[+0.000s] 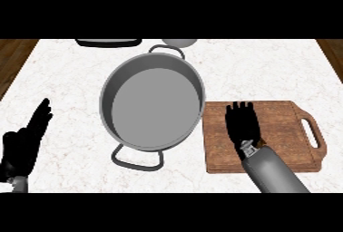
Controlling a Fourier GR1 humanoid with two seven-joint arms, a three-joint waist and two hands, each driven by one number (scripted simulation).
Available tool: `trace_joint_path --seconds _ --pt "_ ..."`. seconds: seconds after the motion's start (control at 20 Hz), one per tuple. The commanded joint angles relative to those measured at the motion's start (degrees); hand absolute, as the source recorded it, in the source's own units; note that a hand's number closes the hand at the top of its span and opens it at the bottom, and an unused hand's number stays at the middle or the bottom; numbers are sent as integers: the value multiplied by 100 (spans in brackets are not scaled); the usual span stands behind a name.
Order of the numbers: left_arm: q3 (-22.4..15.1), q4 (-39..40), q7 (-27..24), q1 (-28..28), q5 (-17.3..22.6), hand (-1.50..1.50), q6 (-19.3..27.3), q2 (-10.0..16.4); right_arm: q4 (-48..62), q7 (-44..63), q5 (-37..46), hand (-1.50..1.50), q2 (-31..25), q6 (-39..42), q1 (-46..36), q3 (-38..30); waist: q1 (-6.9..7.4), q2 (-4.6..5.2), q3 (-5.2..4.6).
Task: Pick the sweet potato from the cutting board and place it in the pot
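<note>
Grasp step: right hand [242, 123], fingers straight, over cutting board [288, 131]; sweet potato hidden. Next: curl fingers, lift to pot [153, 104].

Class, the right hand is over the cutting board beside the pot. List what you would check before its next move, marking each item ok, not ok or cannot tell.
1. The right hand is over the cutting board: ok.
2. The sweet potato is in sight: cannot tell; none shows, and the hand may hide it.
3. Fingers curled round something: not ok; they look straight.
4. The pot has room: ok; nothing shows inside.
5. The left hand is out of the way: ok; it rests open at the lower left.
</note>
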Motion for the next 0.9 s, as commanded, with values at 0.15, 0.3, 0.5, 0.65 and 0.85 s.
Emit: trace_joint_path --seconds 0.15,0.3,0.5,0.65,0.85 --pt "56 157 65 -153 -215 0 -157 -215 259 -647 307 150 -28 -187 -14 117 -12 17 12" --pt "196 152 -167 -48 -280 0 -241 -288 299 -623 497 150 100 -40 -121 -9 -7 15 11" --pt "532 513 -75 -389 -210 0 -459 -30 677 -979 512 150 -81 -570 26 -110 -12 24 11" --pt "243 225 56 -213 -381 0 -302 -314 -157 -533 374 150 801 140 101 149 -32 14 10" --pt "119 48 14 -287 -272 0 -407 -351 -576 -282 -1342 150 1265 -23 314 1057 443 84 42"
